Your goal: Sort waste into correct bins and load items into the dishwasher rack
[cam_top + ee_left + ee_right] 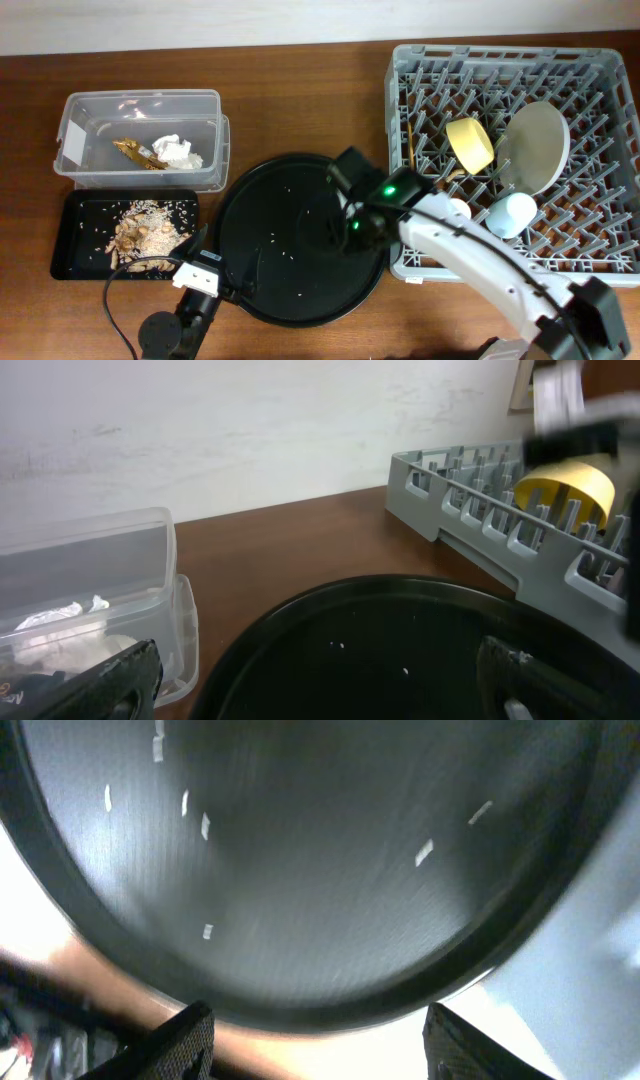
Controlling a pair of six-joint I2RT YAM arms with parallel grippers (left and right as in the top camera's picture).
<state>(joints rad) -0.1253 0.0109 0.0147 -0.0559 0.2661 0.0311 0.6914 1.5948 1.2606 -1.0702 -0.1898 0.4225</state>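
Note:
The clear tub (140,140) holds the brown-gold wrapper (135,152) and the white tissue (177,151). The shallow black tray (75,240) holds the food scraps (150,228). The dishwasher rack (600,90) holds the yellow bowl (470,144), the plate (535,147), the light blue cup (512,213) and chopsticks (411,140). A pale rim (458,209) shows by my right arm; I cannot tell if it is the pink cup. My left gripper (205,262) (320,695) is open and empty. My right gripper (342,180) (320,1050) is open and empty over the round tray's edge.
A large round black tray (270,260) with a few crumbs lies between the bins and the rack, also in the left wrist view (380,650) and the right wrist view (300,840). The rack (470,490), bowl (565,485) and tub (100,580) show in the left wrist view.

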